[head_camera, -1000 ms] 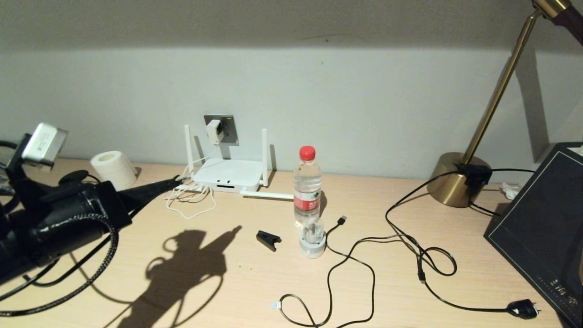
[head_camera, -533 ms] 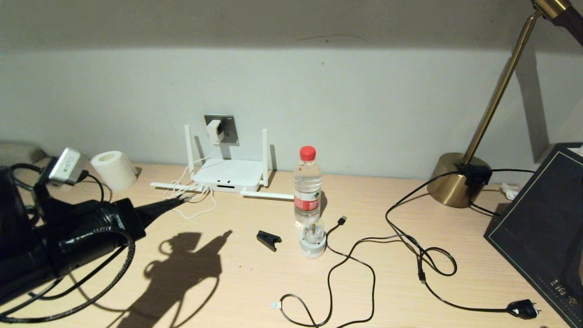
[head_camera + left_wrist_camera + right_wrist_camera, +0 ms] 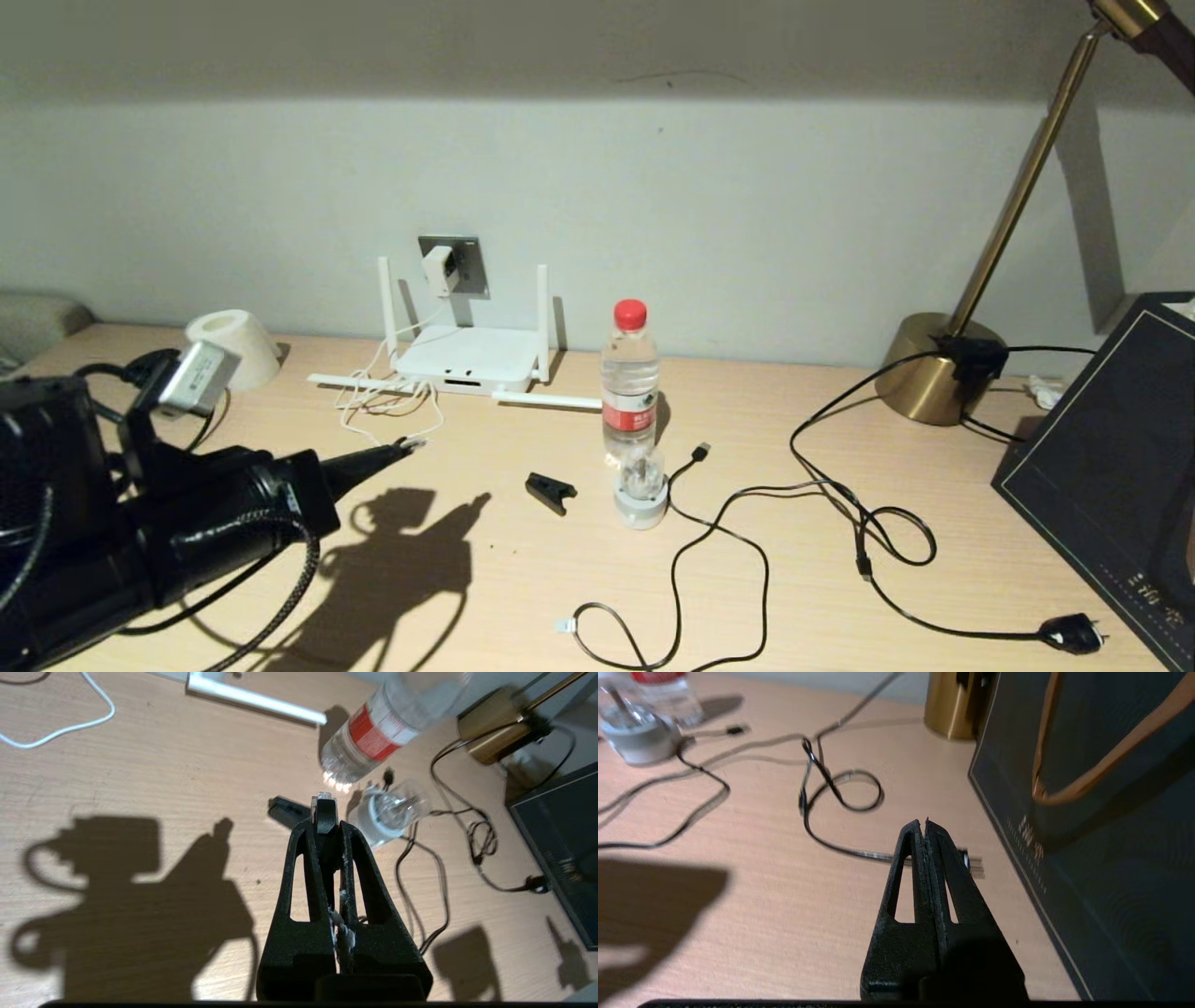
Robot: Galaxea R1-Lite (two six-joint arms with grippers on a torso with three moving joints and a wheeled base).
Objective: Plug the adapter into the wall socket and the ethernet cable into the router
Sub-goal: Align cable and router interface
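Note:
My left gripper [image 3: 403, 447] hovers over the desk in front of and left of the router [image 3: 471, 359], shut on the ethernet cable's clear clip connector [image 3: 323, 804]. The connector pokes out past the fingertips of the left gripper [image 3: 323, 823]. The cable's black disc end [image 3: 142, 365] lies behind the arm. The white router lies flat below the wall socket [image 3: 467, 266], two antennas upright and two lying flat. The white adapter [image 3: 437, 269] sits in the socket, its thin cord [image 3: 387, 409] looping on the desk. My right gripper [image 3: 924, 822] is shut and empty, beside a dark bag.
A water bottle [image 3: 630, 383], a round white base [image 3: 640, 504] and a small black clip [image 3: 549, 491] stand mid-desk. A USB-tipped cable [image 3: 702, 450] and the lamp cord with its plug [image 3: 1074, 633] sprawl right. Brass lamp [image 3: 938, 373], dark bag [image 3: 1102, 467], paper roll [image 3: 233, 338].
My left gripper has drawn back from the router's left side toward the desk's front, still shut on the connector. The right arm has moved lower.

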